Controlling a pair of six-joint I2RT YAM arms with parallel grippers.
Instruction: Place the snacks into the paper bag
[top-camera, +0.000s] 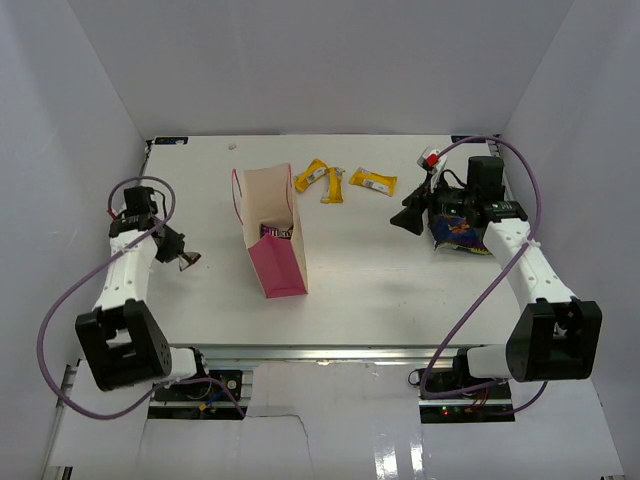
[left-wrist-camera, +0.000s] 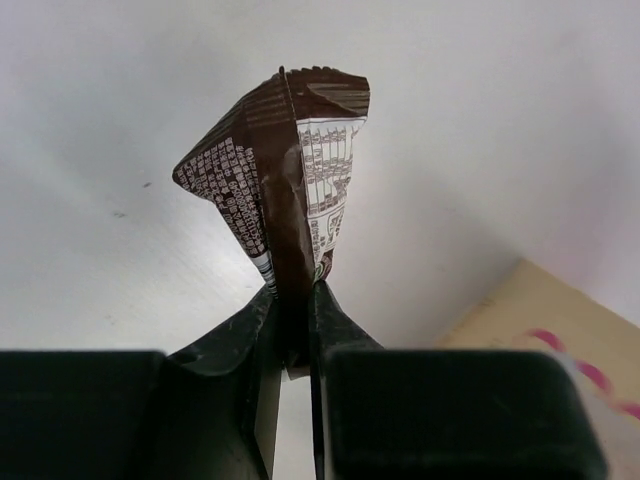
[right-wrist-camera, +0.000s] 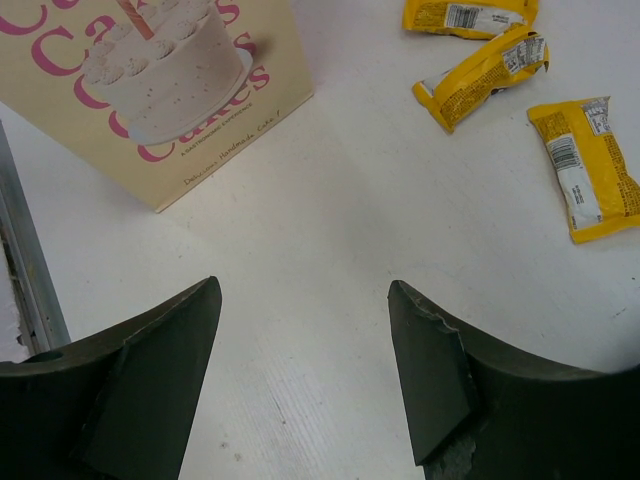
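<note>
One white table (top-camera: 400, 290) carried everything.

Paper bag (top-camera: 278, 265): upright, left of table centre, pink side toward the arms. Its cream inside was visible from above, with a thin red cord handle at the left rim. The right wrist view showed a cream face with pink lettering and a cake picture. A dark item with pale print sat inside the mouth; could not identify it.

Chip bag (top-camera: 458, 232): purple-blue, on the table at the right, partly under the right arm, well apart from the paper bag.

Right gripper (right-wrist-camera: 305, 290): fingers spread wide with nothing between them, over bare table between the chip bag and the paper bag.

Left gripper (left-wrist-camera: 290, 300): left of the paper bag and apart from it, clamped tight on one end of the dark-brown bar (left-wrist-camera: 280, 170).

Three yellow bars (top-camera: 333, 185): lay on the table beyond and to the right of the paper bag, in a loose row. The two left ones nearly touched; the third lay just beside them.

Dark-brown bar: smallest item, wrapper crumpled, standing out past the left fingertips.
</note>
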